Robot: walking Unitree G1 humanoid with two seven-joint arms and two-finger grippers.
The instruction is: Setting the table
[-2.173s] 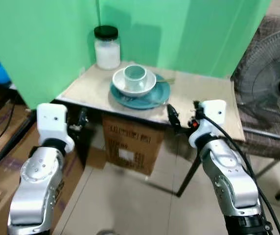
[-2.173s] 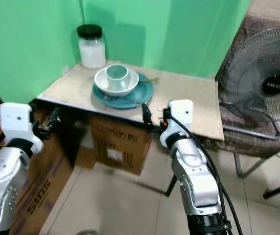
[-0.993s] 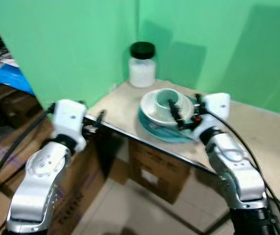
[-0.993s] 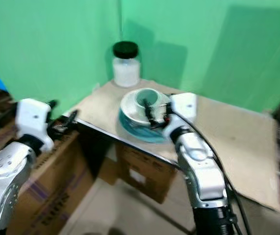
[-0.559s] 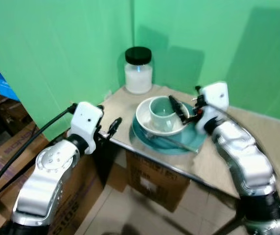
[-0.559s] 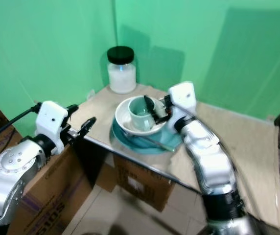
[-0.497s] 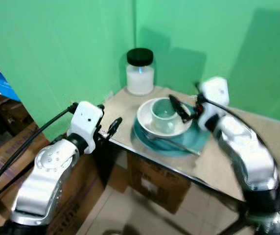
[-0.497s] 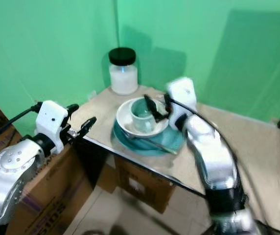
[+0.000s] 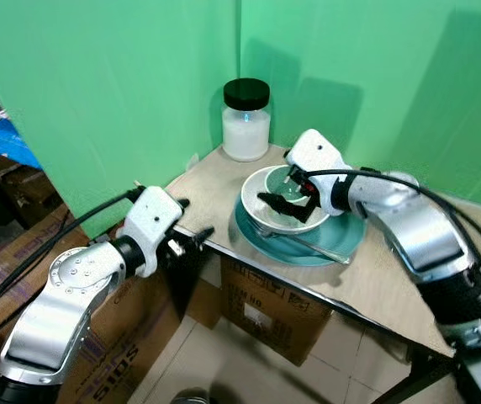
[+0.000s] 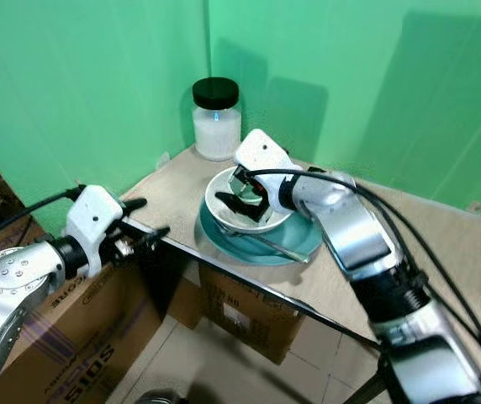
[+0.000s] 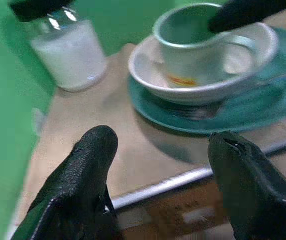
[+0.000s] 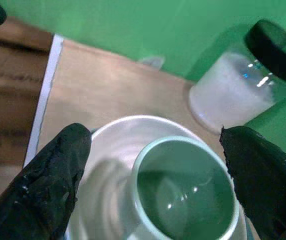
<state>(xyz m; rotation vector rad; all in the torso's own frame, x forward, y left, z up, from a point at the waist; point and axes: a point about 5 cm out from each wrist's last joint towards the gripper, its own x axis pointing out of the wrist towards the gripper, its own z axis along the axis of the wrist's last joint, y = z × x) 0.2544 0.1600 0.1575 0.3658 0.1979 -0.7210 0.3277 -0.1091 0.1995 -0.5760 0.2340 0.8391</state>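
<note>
Where it hovered beside, right gripper [image 12: 153, 175] now straddling cup [image 12: 183, 190], jaws wide.

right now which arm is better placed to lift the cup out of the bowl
Right. The right gripper hangs open directly over the cup in the bowl; the left gripper sits at the table edge, away from it.

It looks like a makeshift storage corner, perhaps of a home: green sheeting [image 9: 123, 76] backs a small table [image 9: 215, 181], with printed cardboard boxes [image 9: 261, 307] stacked on the tiled floor [image 9: 215, 370] underneath.
</note>
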